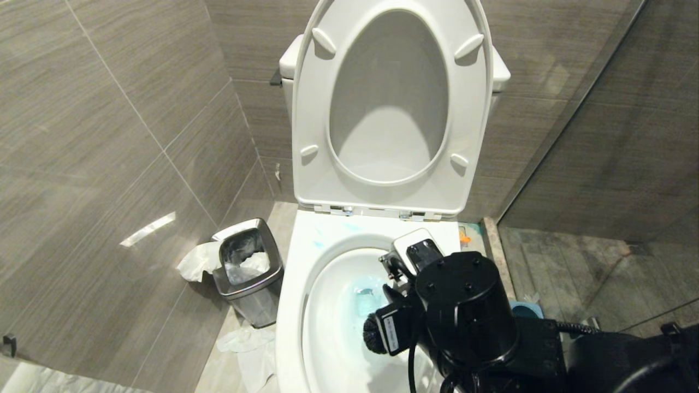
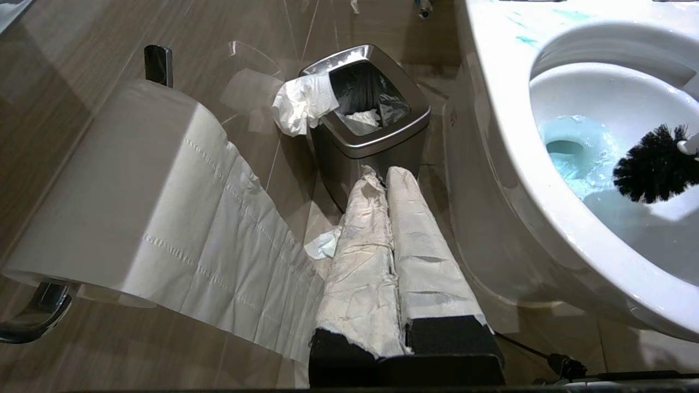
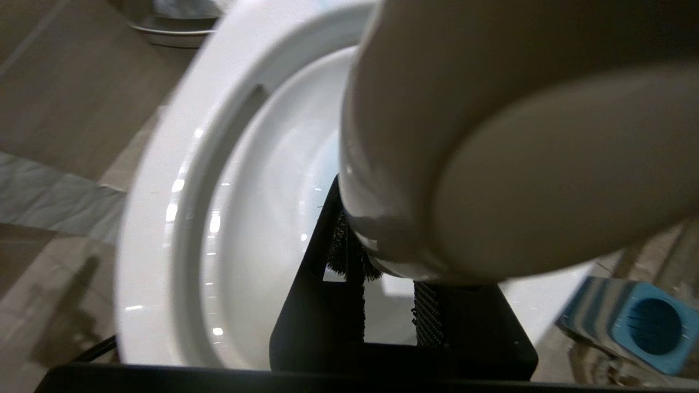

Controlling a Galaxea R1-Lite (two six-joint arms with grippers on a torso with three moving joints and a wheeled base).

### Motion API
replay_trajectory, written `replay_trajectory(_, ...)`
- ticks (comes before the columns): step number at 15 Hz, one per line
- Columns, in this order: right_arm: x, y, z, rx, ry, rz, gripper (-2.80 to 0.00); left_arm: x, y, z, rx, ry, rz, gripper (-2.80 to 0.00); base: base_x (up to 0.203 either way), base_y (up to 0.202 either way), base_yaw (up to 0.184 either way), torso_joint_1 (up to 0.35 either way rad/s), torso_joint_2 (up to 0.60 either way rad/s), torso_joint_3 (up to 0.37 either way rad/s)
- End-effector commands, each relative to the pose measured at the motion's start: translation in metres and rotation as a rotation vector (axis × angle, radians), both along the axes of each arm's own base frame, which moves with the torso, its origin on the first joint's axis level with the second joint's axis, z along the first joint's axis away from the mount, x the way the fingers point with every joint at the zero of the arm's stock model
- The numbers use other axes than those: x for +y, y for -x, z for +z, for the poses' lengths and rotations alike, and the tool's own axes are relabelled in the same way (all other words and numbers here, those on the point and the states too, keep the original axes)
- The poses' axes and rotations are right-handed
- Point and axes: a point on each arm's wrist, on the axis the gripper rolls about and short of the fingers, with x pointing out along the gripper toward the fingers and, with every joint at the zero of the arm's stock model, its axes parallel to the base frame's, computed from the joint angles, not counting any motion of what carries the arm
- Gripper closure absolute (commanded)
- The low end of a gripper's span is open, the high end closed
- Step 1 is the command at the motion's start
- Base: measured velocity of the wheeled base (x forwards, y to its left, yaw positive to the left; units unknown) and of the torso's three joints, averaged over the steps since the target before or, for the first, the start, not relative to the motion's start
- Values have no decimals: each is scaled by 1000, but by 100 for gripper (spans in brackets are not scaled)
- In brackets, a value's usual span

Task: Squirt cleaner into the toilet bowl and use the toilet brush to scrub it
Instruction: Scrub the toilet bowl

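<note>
Cleaner (image 2: 579, 158) and toilet brush (image 2: 652, 164) in toilet bowl (image 1: 295, 284), perhaps touching.

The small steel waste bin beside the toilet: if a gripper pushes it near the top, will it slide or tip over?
The waste bin looks fairly light: thin metal walls, only a bag and tissue inside. It is taller than wide and narrows downward, so a high push would probably tip it. On the smooth floor tiles, a low push would likely slide it.
</note>
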Motion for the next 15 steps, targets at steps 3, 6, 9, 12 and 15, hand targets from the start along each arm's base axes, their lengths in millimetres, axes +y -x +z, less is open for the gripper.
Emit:
replay_trajectory(3,40,1,-2,-14,-36,46,0,0,0,0,1,0,1,0,0,0,0,0,0,0)
replay_trajectory(6,66,-39,-8,-46,-43,-3,0,0,0,0,1,0,1,0,0,0,0,0,0,0)
replay_trajectory(9,60,-96,-6,-104,-14,-88,0,0,0,0,1,0,2,0,0,0,0,0,0,0)
replay_trajectory(12,39,-125,11,-147,-7,-135,0,0,0,0,1,0,1,0,0,0,0,0,0,0)
replay_trajectory(15,31,-123,20,-154,-16,-140,0,0,0,0,1,0,2,0,0,0,0,0,0,0)
